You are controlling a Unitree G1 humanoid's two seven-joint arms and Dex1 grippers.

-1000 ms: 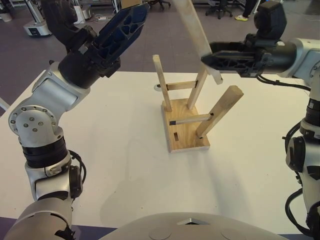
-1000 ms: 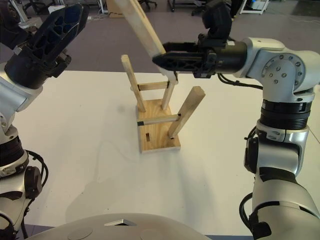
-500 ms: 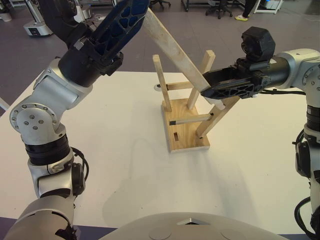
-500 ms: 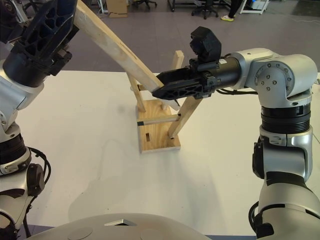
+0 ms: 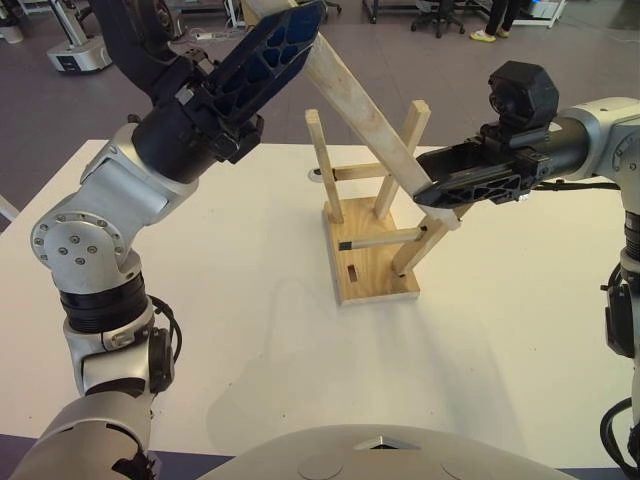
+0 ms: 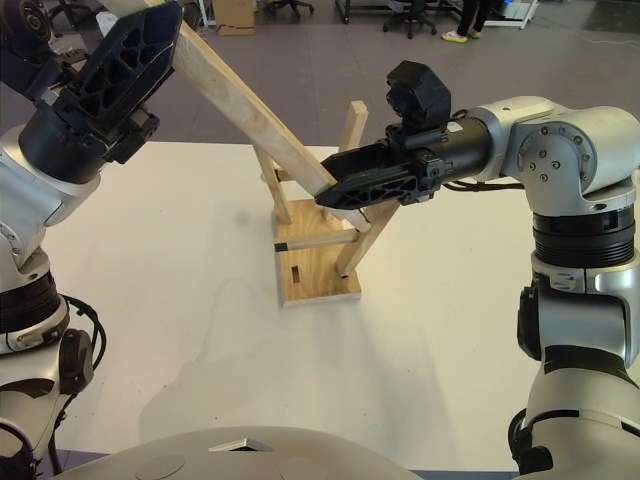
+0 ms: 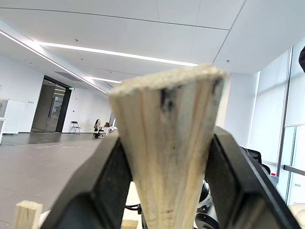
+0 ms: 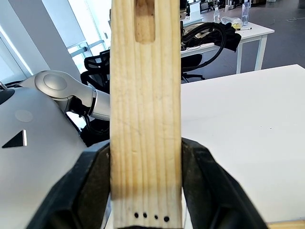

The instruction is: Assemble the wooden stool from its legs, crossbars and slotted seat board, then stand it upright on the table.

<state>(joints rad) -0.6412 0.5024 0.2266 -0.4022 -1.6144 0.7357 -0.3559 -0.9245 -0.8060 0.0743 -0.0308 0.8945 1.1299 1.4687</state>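
A loose wooden leg slants in the air above the table, held at both ends. My left gripper is shut on its upper end; black fingers press either side of the end grain. My right gripper is shut on its lower end, fingers flanking the slotted face. Below, the seat board lies flat on the white table. Three legs stand up from it, one crossbar joining the back two and another jutting from the near right one, its left end free. The right gripper hovers just in front of the near right leg.
Open tabletop stretches to the left of and in front of the stool. The table's far edge runs behind the stool, with floor beyond. Office chairs and another machine stand far back.
The right gripper dropped and tilted the leg from near upright to a slant toward the left. The left gripper, apart from it a second ago, has closed on its upper end.
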